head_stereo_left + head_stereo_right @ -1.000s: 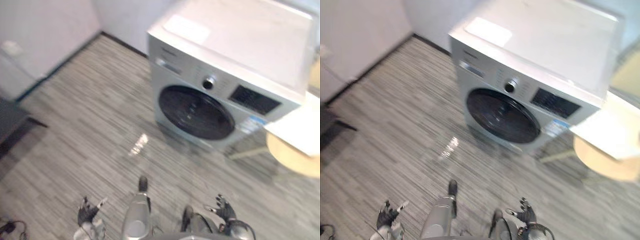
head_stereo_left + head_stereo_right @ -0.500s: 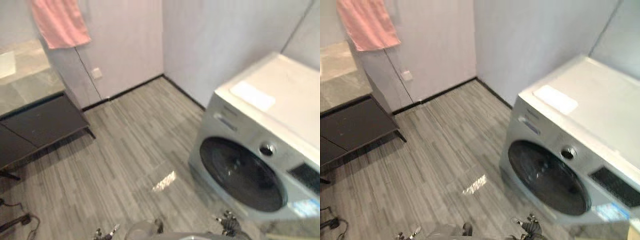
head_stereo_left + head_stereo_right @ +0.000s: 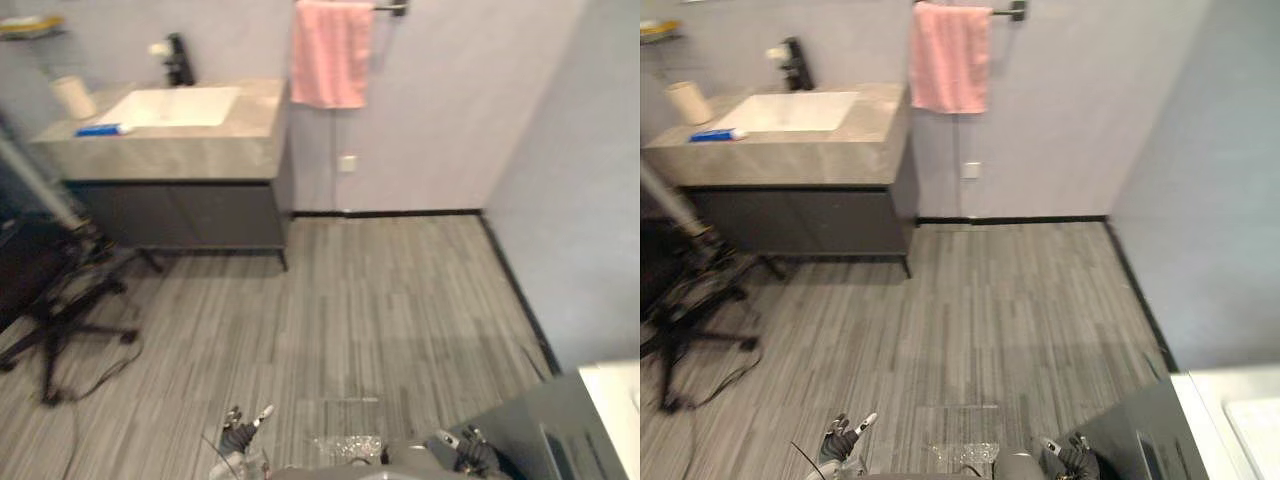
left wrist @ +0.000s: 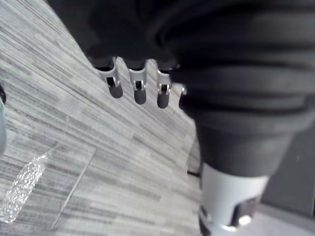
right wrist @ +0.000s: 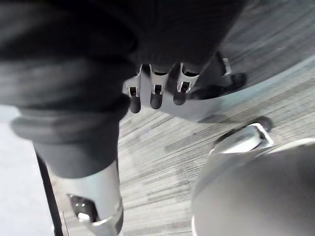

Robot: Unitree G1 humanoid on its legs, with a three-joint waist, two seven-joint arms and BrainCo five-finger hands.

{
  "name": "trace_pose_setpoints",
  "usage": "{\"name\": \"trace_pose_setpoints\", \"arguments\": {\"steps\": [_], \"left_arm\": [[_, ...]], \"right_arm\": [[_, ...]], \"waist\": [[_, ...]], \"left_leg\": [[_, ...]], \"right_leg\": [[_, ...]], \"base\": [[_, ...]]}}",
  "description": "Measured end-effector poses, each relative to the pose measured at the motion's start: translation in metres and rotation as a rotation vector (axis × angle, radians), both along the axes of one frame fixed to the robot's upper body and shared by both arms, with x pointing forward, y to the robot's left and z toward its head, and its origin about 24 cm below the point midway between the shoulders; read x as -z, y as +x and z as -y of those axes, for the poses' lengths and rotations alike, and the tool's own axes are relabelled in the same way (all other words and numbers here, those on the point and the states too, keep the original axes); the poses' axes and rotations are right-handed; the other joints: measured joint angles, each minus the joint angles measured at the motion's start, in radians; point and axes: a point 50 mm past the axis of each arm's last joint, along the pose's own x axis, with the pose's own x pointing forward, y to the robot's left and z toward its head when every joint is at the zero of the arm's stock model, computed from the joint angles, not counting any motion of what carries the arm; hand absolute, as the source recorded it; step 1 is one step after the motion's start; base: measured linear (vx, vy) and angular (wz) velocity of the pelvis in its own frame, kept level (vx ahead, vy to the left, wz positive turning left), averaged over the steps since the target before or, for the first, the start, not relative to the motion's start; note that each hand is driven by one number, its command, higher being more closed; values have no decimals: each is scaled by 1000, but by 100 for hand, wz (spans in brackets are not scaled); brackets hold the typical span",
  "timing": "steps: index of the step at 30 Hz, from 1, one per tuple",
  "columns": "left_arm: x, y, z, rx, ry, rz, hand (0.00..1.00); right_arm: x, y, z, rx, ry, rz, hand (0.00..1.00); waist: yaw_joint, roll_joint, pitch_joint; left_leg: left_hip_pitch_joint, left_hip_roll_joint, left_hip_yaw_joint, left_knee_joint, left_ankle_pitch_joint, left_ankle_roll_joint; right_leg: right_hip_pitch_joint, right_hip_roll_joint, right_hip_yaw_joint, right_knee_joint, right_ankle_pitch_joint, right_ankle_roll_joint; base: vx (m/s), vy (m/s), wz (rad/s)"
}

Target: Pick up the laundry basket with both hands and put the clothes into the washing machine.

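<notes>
The washing machine (image 3: 1232,424) shows as a corner at the lower right, with a white top and a grey front (image 3: 545,435). My left hand (image 3: 241,438) hangs low at the bottom edge over bare floor, fingers (image 4: 137,89) straight and holding nothing. My right hand (image 3: 468,455) hangs near the washer's front, fingers (image 5: 154,94) relaxed and empty. Both hands are open above the grey plank floor.
A stone-topped vanity (image 3: 190,150) with a white sink (image 3: 172,105) stands at the far left wall. A pink towel (image 3: 332,52) hangs on a rail beside it. A black wheeled chair base (image 3: 60,310) sits at the left. Grey walls close the far side and the right.
The camera has swung left: the washer slid from the right middle to the lower right corner, and the vanity, sink and towel came into full view. Both hands stay low and empty.
</notes>
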Motion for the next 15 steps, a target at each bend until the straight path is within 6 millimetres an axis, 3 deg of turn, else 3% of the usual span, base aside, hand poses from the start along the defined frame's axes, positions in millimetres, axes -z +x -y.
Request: {"name": "trace_pose_setpoints", "arguments": {"steps": [2,3,5,7,8,9,11,15], "left_arm": [[0,0,-4,-6,8,-2,0],[0,1,-4,-1,4,-5,0],[-1,4,-6,3,9,-2,0],[2,1,-6,6,8,-21,0],[5,-4,-7,8,8,-49,0],[9,-14,-10,6,9,-90,0],[9,-15,-17,-5,22,-96,0],[10,-17,-19,6,28,-109,0]], "right_arm": [[1,1,-4,-1,12,-8,0],[3,0,-9,6,27,-13,0],[3,1,-12,26,39,-9,0],[3,5,-11,55,47,-1,0],[3,7,-8,61,45,-5,0],[4,8,-13,75,57,-2,0],[5,8,-16,94,69,-6,0],[6,7,-21,102,85,-10,0]], "waist": [[2,-11,8],[0,-34,23],[4,-50,27],[8,-41,27],[24,-34,28],[25,-42,23],[29,-66,29],[24,-80,23]], "left_leg": [[-60,78,161,57,2,-9],[-72,108,283,54,-2,-6],[-93,137,445,9,-2,-7],[-95,121,504,-120,13,-9],[-89,101,490,-176,123,4],[-81,75,496,-208,142,13],[-77,43,507,-242,158,25],[-41,-9,553,-290,164,49]], "right_leg": [[88,-9,-112,-58,3,-28],[148,-30,-163,-101,6,-33],[199,-56,-216,-155,13,-43],[203,-73,-237,-174,22,-30],[194,-74,-224,-178,29,-16],[198,-87,-213,-205,45,-1],[202,-104,-189,-239,62,15],[202,-151,-143,-260,81,36]], "base": [[137,-266,168],[122,-234,162],[45,-129,128],[-33,32,60],[-35,111,1],[-26,137,-1],[-9,152,4],[9,174,-22]]}}
